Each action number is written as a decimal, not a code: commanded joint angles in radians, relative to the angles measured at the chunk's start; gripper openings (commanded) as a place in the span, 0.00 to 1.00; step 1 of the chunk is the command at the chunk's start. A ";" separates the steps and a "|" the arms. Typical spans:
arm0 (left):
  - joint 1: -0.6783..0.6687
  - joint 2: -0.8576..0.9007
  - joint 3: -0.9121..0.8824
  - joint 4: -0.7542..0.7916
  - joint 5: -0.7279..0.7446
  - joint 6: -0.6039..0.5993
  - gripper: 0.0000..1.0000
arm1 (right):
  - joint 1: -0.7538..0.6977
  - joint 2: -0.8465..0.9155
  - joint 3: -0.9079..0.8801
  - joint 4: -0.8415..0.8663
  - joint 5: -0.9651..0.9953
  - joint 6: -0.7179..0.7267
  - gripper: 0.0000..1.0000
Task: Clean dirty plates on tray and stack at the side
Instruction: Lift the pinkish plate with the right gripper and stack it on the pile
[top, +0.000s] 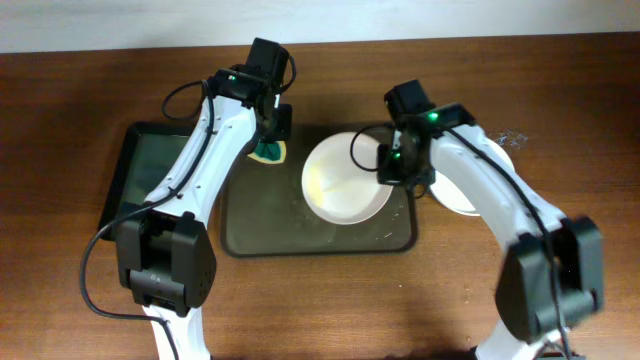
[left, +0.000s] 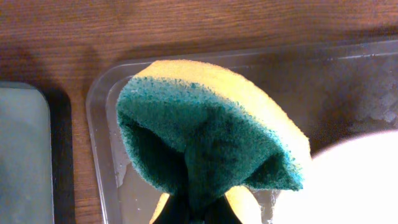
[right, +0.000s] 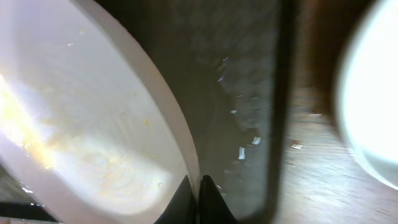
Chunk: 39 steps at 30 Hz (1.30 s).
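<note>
While the sponge (left: 205, 130) is kept folded, green face outward and yellow face behind, it is pinched in the left claw (left: 195, 213), which is closed on it. The sponge is held over the 10 o'clock corner of the tray (top: 250, 235), the large brown one at the middle of the bench (top: 60, 290). The sponge is held clear of the tray floor.

One dirty plate (top: 345, 180) is contained in the tray, set from the centre toward 1 o'clock. Yellowish smears are seen across its inside in the right wrist view. Its rim at 3 o'clock is gripped by the right claw (right: 198, 202), whose fingers are closed tight on the edge. The plate is tilted, with its gripped rim lifted. Small wet flecks (right: 239, 152) are scattered on the bare tray floor beside the plate.

A second white plate (top: 455, 195) is placed on the bench at 3 o'clock of the tray, just beside its rim and partly hidden by the right arm; whether more than one is stacked there cannot be told.

A smaller black tray (top: 135, 185) is set at 9 o'clock of the brown one, close beside it.
</note>
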 joint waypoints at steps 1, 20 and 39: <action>0.032 0.000 0.013 0.002 0.026 0.017 0.00 | 0.027 -0.134 0.025 -0.016 0.193 -0.004 0.04; 0.061 0.001 0.003 0.007 0.086 0.017 0.00 | 0.536 -0.319 0.024 -0.038 1.337 0.017 0.04; 0.062 0.001 0.003 0.007 0.086 0.017 0.00 | 0.550 -0.319 0.024 -0.038 1.440 0.017 0.04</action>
